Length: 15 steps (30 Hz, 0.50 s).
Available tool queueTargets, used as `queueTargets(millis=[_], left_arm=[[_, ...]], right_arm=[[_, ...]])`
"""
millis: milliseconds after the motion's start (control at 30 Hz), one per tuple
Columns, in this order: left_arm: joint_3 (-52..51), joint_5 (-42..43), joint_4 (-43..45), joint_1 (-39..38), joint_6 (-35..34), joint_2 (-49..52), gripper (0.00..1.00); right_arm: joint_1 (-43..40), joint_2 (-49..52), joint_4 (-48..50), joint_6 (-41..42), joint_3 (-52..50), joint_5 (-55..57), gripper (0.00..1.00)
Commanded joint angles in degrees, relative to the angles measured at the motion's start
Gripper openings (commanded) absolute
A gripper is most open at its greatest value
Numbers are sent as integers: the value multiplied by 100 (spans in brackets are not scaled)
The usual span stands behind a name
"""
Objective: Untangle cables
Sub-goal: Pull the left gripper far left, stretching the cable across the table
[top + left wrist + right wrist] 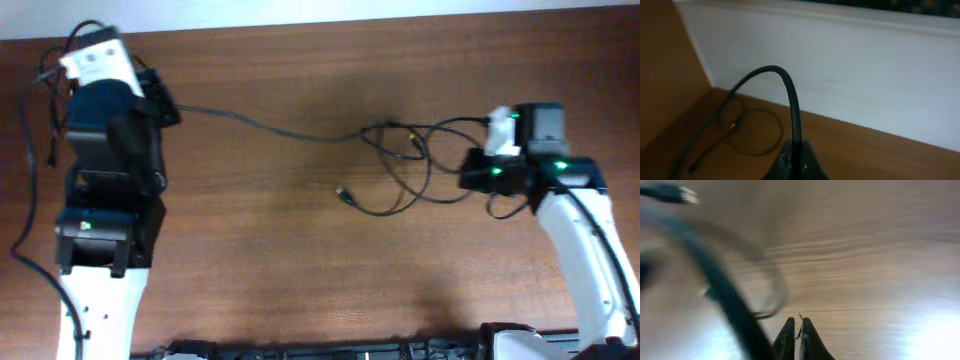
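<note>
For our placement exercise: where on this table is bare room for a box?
Bare tabletop between the left arm and right arm, on the robot's side of the cables; also a strip beyond the taut cable. Crowded by the right pincer.

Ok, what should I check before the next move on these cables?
1. Left gripper clamped on a cable: ok.
2. That cable runs unbroken to the tangle: ok, by the overhead view.
3. Right gripper shut: ok.
4. A cable caught in it: cannot tell, its wrist view is blurred.
5. Tangle separated: not ok, the loops cross.
6. Loose plug clear of both arms: ok.
</note>
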Motion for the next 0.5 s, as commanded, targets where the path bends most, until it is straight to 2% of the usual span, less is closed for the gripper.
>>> queueTargets(millis=[0,67,133,200,333,367,467], left_arm=[[133,-173,-15,509,-114,-116,0],[133,-173,-2,1182,-114,-133,0],[133,-170,9,1578,-114,-144,0],[133,-170,9,1939,-114,-153,0],[133,-170,9,2756,-166,-153,0],[133,-181,7,3062,-393,-153,0],[133,-330,0,3755,-1421,-153,0]], right_arm=[[-894,74,-243,415,35,1373,4],[-1884,216,-348,625,33,1661,4],[-2271,280,-350,625,35,1497,4],[-2476,354,-339,623,35,1211,4],[-2481,586,-391,708,33,1338,4],[-2481,706,-437,992,33,1521,4],[-2465,914,-448,1010,33,1497,4]])
